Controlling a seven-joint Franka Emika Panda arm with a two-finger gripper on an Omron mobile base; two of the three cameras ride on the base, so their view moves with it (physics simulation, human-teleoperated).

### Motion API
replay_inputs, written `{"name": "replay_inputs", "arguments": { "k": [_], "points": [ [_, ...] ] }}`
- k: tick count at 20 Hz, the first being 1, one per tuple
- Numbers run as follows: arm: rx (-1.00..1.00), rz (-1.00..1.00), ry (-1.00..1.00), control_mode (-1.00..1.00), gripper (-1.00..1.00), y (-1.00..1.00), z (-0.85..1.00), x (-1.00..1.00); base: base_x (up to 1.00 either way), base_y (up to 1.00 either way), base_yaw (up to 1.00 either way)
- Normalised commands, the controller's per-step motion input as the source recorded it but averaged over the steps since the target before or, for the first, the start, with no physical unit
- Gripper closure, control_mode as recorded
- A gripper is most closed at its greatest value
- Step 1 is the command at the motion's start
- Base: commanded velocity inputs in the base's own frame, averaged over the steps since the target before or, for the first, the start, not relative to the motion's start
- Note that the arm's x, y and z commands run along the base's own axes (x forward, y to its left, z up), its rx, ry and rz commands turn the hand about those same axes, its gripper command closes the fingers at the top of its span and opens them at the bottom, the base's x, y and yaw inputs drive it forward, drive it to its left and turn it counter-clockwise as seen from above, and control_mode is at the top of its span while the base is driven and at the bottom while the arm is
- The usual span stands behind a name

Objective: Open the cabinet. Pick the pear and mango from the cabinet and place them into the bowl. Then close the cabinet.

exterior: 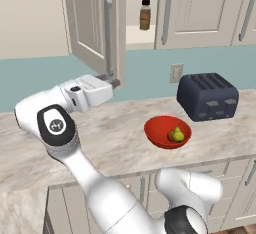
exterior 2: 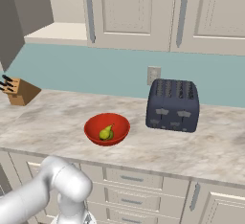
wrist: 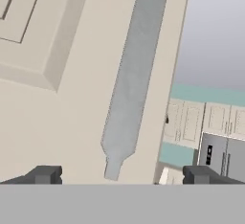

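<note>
The cabinet's (exterior: 85, 18) left door stands swung out over the counter, and its right door (exterior: 200, 8) is shut. My gripper (exterior: 114, 82) is open at the lower end of the open door's grey bar handle (exterior: 108, 38). In the hand view that handle (wrist: 131, 84) runs down between my spread fingertips (wrist: 45, 174) of the gripper (wrist: 122, 175), untouched. The red bowl (exterior: 156, 128) (exterior 2: 93, 125) holds the yellow-green pear (exterior: 179, 133) (exterior 2: 105, 131). A duller rounded fruit, the mango (exterior: 171, 136), lies pressed against it, mostly hidden.
A brown black-capped bottle (exterior: 145, 15) stands on the pale shelf (exterior 2: 57, 31). The dark toaster (exterior: 207, 96) (exterior 2: 172, 106) sits right of the bowl. A knife block (exterior 2: 19, 91) is at the counter's left. A wall outlet (exterior: 176, 72) is behind the bowl.
</note>
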Motion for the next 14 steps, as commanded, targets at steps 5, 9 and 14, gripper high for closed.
{"name": "replay_inputs", "arguments": {
  "k": [5, 9, 14],
  "points": [
    [-0.04, 0.00, 0.00, -1.00, -1.00, -0.44, 0.00, 0.24, 0.00, 0.00, 0.00],
    [-0.06, 0.00, 0.00, -1.00, -1.00, -0.39, 0.07, 0.39, 0.00, 0.00, 0.00],
    [-0.07, 0.00, 0.00, -1.00, -1.00, -0.21, 0.15, 0.61, 0.00, 0.00, 0.00]
  ]
}}
